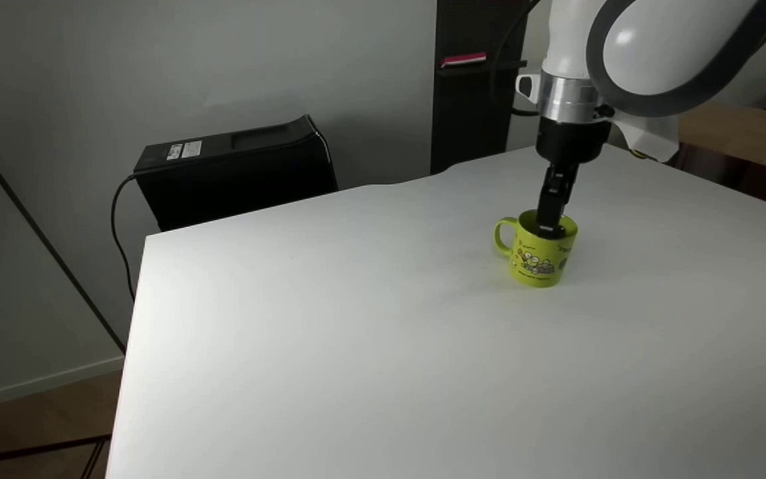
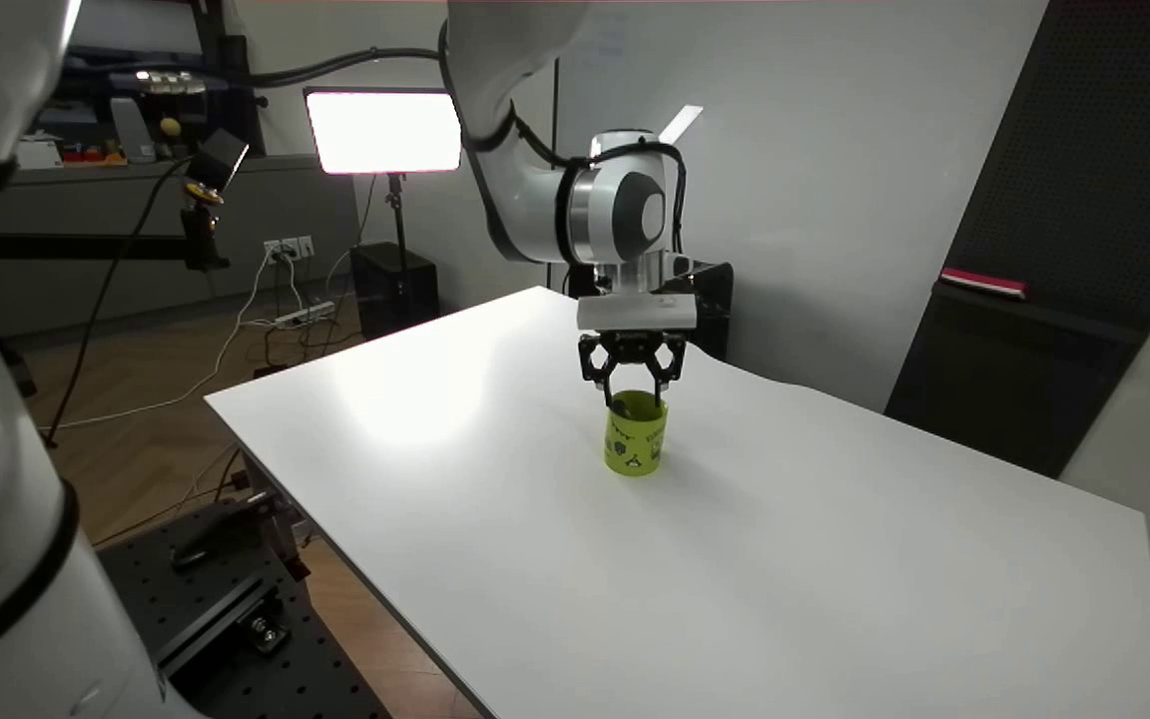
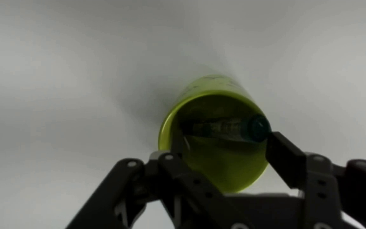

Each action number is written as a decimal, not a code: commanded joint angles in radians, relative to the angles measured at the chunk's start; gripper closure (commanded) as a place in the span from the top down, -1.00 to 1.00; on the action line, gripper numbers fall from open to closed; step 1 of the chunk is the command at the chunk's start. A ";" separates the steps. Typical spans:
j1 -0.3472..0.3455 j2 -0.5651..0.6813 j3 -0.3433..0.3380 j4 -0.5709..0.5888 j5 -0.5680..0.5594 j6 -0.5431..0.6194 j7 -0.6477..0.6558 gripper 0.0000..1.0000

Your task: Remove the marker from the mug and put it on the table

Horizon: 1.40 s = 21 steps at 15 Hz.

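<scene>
The yellow-green mug stands upright on the white table; it also shows in an exterior view and the wrist view. The marker, with a teal end, leans inside the mug, that end at the rim on the right in the wrist view. In the exterior views it is mostly hidden. My gripper points down over the mug, fingers apart. In the wrist view the gripper has its left finger inside the mug and its right finger at the rim beside the teal end. Contact cannot be told.
The mug's handle sticks out to the left in an exterior view. A black box-shaped unit stands beyond the table's edge by the wall. A dark cabinet and a bright lamp panel stand off the table.
</scene>
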 commanded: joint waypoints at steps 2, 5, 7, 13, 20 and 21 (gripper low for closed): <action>0.032 0.023 -0.032 0.060 -0.038 -0.099 0.098 -0.36; 0.040 0.031 -0.042 0.087 -0.050 -0.173 0.137 -0.78; 0.035 0.036 -0.041 0.108 -0.041 -0.218 0.150 -0.91; 0.026 0.061 -0.043 0.183 -0.025 -0.343 0.183 -0.88; 0.009 0.035 -0.036 0.289 -0.007 -0.449 0.197 -0.88; 0.006 0.030 -0.036 0.300 -0.006 -0.456 0.198 -0.88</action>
